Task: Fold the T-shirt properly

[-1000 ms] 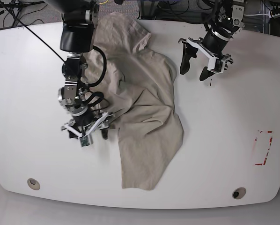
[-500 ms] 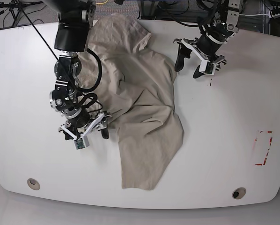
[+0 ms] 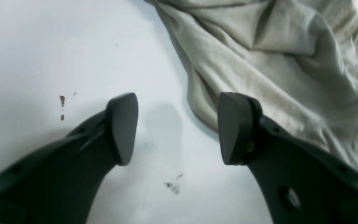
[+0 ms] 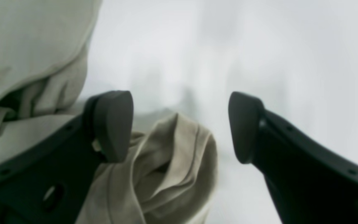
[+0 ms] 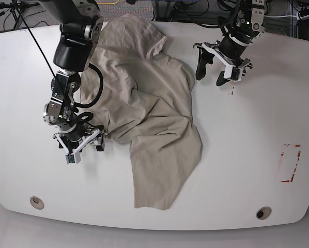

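Base view: T-shirt crumpled on table, untouched.

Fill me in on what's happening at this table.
A two-armed robot is working on a beige T-shirt that lies crumpled and unfolded on the white table. The right gripper sits open at the shirt's edge, with a bunched bit of fabric between its fingers but not clamped. The left gripper hangs open over bare table just beside the shirt's other edge. Neither arm holds the cloth, and no neat fold is made yet.
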